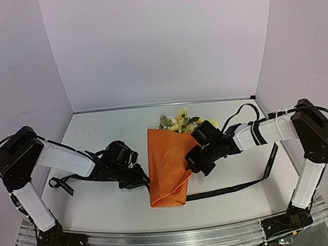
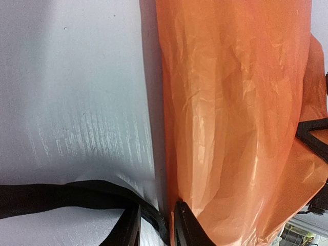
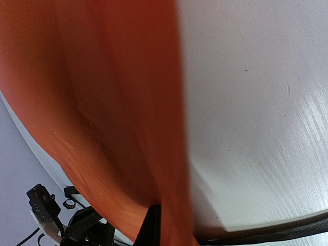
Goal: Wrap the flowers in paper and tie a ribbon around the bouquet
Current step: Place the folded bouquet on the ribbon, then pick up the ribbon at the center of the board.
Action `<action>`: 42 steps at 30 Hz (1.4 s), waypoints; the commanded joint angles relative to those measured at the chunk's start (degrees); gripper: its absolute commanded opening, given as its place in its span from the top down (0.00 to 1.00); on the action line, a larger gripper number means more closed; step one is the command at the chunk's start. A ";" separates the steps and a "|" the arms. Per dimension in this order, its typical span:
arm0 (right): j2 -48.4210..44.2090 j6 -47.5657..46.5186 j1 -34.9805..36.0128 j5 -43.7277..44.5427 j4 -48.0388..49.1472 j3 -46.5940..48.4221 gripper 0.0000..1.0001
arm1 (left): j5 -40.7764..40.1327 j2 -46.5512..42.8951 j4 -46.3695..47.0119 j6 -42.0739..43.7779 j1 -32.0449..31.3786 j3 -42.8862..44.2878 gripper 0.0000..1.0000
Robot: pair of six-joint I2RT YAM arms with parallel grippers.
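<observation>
Left arm (image 1: 68, 159) stretched low rightward; narrow black ribbon (image 2: 51, 197) seen between left gripper (image 1: 139, 177) fingers, grip cannot be told. Right arm (image 1: 259, 132) reached leftward; right gripper (image 1: 193, 162) clamped on crinkled orange paper wrap (image 1: 165, 164), right edge.

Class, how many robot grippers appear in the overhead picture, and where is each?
2. The left gripper is at the orange paper's left edge; the right gripper at its right edge. None seems hidden.

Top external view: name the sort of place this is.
Probably a robot lab test cell: plain white walls box in a white table, with a left arm and right arm bolted to a metal rail at its near edge.
</observation>
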 commanded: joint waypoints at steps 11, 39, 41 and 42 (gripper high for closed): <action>-9.17 -16.12 0.53 3.48 -15.23 -1.05 0.29 | -7.11 -10.45 -8.25 -1.94 0.28 -3.46 0.64; -36.73 -21.10 -16.46 18.65 -22.36 -31.46 0.17 | -14.93 -24.04 -19.72 -5.67 27.19 -11.85 0.38; -35.97 -21.39 -17.59 17.83 -20.05 -31.94 0.18 | -14.93 -23.65 -19.09 -7.00 29.38 -12.67 0.38; -35.46 -21.78 -18.13 17.24 -19.54 -31.85 0.18 | -15.01 -23.50 -18.95 -7.32 30.39 -12.77 0.38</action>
